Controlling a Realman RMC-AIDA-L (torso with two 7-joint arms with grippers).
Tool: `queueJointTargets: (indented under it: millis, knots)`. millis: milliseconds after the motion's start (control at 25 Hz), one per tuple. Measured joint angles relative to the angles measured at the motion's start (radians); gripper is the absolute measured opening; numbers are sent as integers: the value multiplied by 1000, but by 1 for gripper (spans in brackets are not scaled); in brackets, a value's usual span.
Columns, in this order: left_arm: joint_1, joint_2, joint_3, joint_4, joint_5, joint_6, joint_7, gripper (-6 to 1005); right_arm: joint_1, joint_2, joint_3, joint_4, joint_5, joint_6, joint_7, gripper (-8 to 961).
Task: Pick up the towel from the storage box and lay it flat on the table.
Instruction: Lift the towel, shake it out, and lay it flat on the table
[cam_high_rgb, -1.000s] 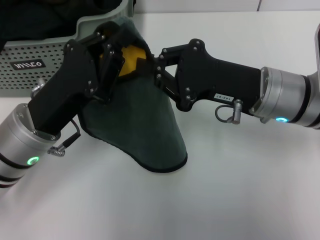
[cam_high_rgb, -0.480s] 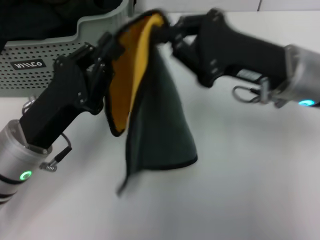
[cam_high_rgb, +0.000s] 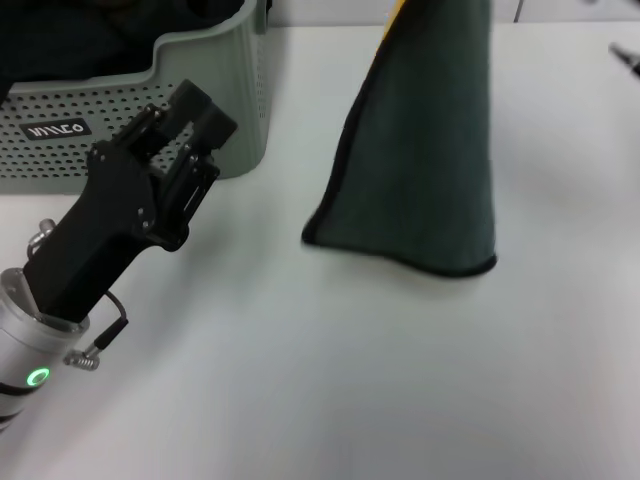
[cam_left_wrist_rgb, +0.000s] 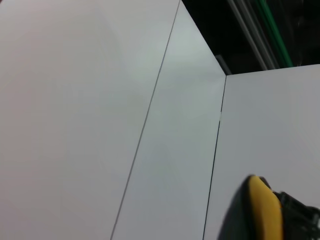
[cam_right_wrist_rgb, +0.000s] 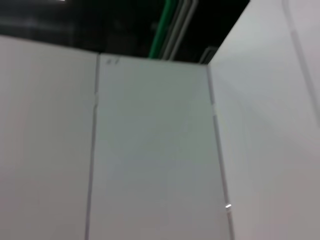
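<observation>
Desk (cam_high_rgb: 330, 400): white, smooth, bare in foreground.

Left gripper (cam_high_rgb: 185, 125): high over desk just beside basket, fingers (cam_high_rgb: 205, 105) apart, grasping nothing.

Basket (cam_high_rgb: 150, 120): pale green, perforated, black label, far left on desk.

Towel (cam_high_rgb: 420, 150): out of basket, hanging upright, top out of view above; lower hem in the air, clear of desk. Grey-green plush, black bound edge, sliver of yellow backing at top.

Right gripper: not in view.

Step in hand, judged: hold towel up, bring left gripper to grasp its free edge; avoid bunching.
</observation>
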Motion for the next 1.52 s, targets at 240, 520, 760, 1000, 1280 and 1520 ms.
queueJointTargets:
  millis: [240,520,760,1000,1280,1520]
  knots:
    - [-5,0,6,0,19,-7,-2,354,7,12,66,-28,-9,-21,32,13]
    - [-37,0,6,0,47,-94,8,353,12,18,73,-39,2,-25,35,13]
    - [-35,0,5,1,47,-120,61,353,4,19,85,-46,15,-18,45,13]
    - [-30,0,4,8,47,-124,64,352,-3,19,101,-53,16,-12,51,14]
    - [-44,0,6,9,88,-147,65,352,5,19,102,-53,17,-11,52,14]
    - [-54,0,6,12,123,-165,66,351,12,21,102,-53,17,-13,51,14]
